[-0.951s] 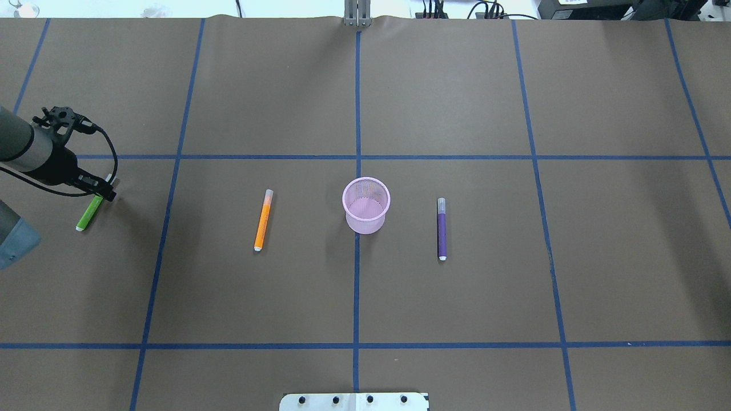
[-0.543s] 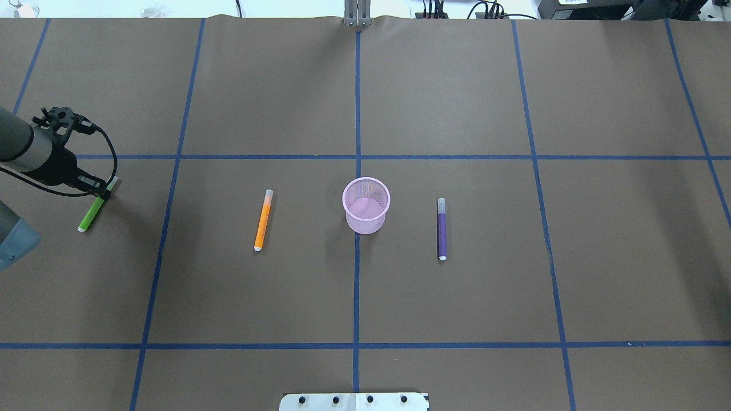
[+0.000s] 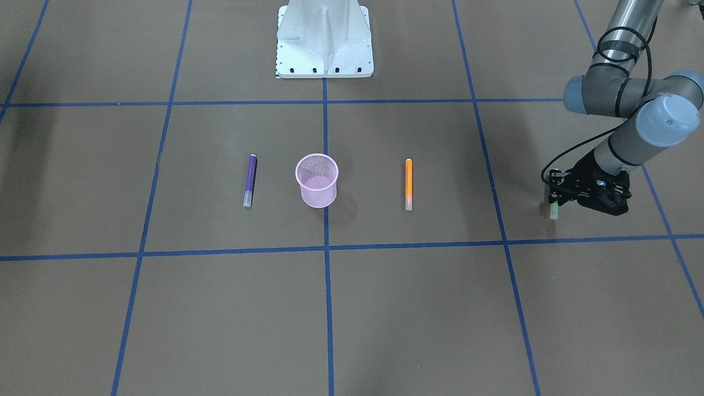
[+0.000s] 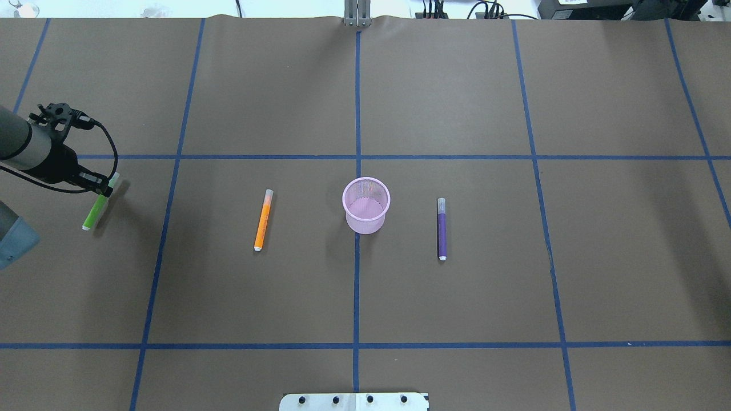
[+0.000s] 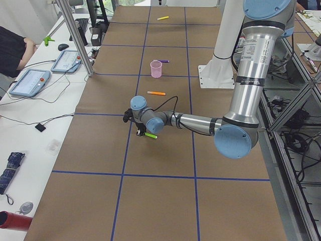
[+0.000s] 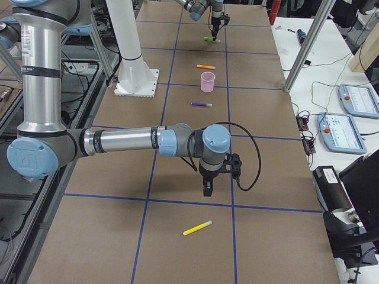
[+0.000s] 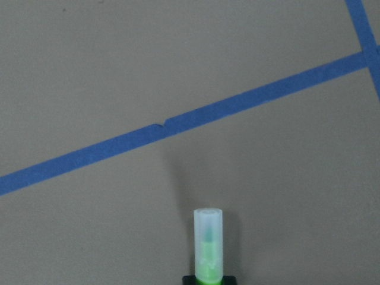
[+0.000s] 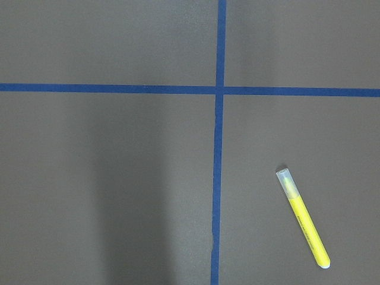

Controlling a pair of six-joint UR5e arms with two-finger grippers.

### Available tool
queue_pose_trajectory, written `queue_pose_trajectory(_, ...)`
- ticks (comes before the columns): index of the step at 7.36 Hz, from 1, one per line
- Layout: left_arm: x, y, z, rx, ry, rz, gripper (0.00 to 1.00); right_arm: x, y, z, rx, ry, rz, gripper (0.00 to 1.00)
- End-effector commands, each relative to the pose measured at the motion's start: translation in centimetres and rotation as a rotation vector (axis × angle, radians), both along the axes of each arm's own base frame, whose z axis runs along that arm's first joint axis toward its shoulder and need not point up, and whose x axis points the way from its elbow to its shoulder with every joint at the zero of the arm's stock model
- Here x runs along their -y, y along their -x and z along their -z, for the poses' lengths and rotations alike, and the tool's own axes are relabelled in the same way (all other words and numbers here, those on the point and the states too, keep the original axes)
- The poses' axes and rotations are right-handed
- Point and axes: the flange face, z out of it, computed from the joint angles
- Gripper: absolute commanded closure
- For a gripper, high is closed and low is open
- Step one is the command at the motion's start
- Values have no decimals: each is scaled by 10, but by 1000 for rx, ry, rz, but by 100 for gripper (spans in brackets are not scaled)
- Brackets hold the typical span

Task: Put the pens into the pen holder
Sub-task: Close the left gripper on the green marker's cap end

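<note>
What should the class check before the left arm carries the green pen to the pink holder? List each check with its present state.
1. Left pincer grips the green pen: ok, shut on it near the capped end.
2. Green pen fully off the table: cannot tell; it hangs tilted, its low end close to the surface.
3. Pen holder upright, mouth open: ok.
4. Route to the holder free: not ok at table height; the orange pen lies between, so pass above it.
5. Right pincer out of the way: ok, far off near a yellow pen; open or shut, cannot tell.
</note>
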Motion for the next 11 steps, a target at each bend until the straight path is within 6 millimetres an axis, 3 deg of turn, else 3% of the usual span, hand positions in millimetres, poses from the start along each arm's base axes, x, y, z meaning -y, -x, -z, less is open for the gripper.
queue_pose_trajectory(1, -3, 1, 58, -69, -55, 28, 100, 3, 1, 9, 2, -22, 3, 0)
queue_pose_trajectory(2, -7, 4, 88, -104, -100, 29, 100, 23, 14, 21, -3, -48, 35, 0)
queue_pose_trajectory(3, 1, 1, 120, -143, -93, 70, 100, 24, 20, -9, -7, 18, 38, 0)
queue_pose_trajectory(4, 16, -10, 165, -197, -93, 108, 100, 24, 21, -41, -8, 28, 42, 0)
queue_pose_trajectory(6, 34, -18, 234, -265, -127, 187, 100, 18, 21, -104, 4, -38, 31, 0)
queue_pose_trajectory(7, 39, -16, 256, -273, -154, 264, 100, 18, 22, -118, 0, -8, 0, 0)
queue_pose_trajectory(8, 41, -16, 266, -282, -159, 292, 100, 22, 24, -114, -3, -13, 2, 0)
queue_pose_trajectory(10, 41, -30, 296, -310, -194, 289, 100, 18, 37, -132, -7, -45, 98, 0)
queue_pose_trajectory(11, 39, -37, 301, -310, -207, 294, 100, 20, 37, -132, -16, -93, 143, 0)
